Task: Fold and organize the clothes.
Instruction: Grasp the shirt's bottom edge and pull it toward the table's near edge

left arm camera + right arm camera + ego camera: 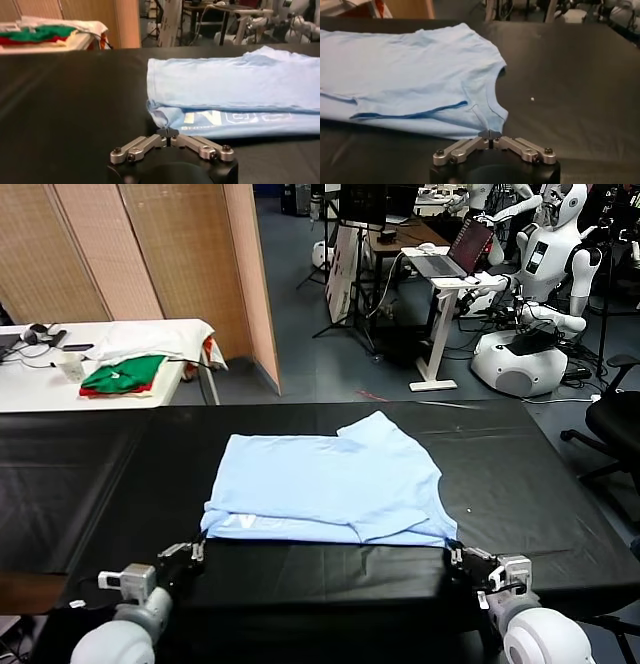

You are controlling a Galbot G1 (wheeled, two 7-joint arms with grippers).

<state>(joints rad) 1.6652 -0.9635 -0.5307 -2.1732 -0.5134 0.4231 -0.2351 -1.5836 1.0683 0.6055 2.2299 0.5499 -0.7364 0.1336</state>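
Just ahead of both sets of fingers, on the black table (90, 484), lies the T-shirt (330, 484), pale sky-blue and partly folded. It is already doubled over into a flat band, with one sleeve (385, 434) sticking out on the far side. Its near edge runs between the two grippers.

The left gripper (192, 552) sits at the near left corner of the shirt, fingers clenched. In the left wrist view the tips (168, 132) meet right at the cloth's corner. They look pinched on it, though the bite itself is too small to be sure of. The right gripper (458, 555) is at the near right corner, also clenched. The right wrist view shows the tips (490, 134) closed at the hem just below the neckline (496, 95). That looks like a grasp on the shirt edge as well.

Progress, as a judgement: one fold is done and both corners seem taken to pull the shirt nearer. Still left are the remaining folds, tucking in the sleeve, and setting the shirt aside tidy.

White lettering (235, 117) runs along the lower layer by the left fingers. An "N" can be made out, but the rest is blurred and unreadable. No brand tag is visible.

Well beyond the left fingers, green-and-red folded garments (122, 375) sit on a white side table (30, 384), apart from the work.
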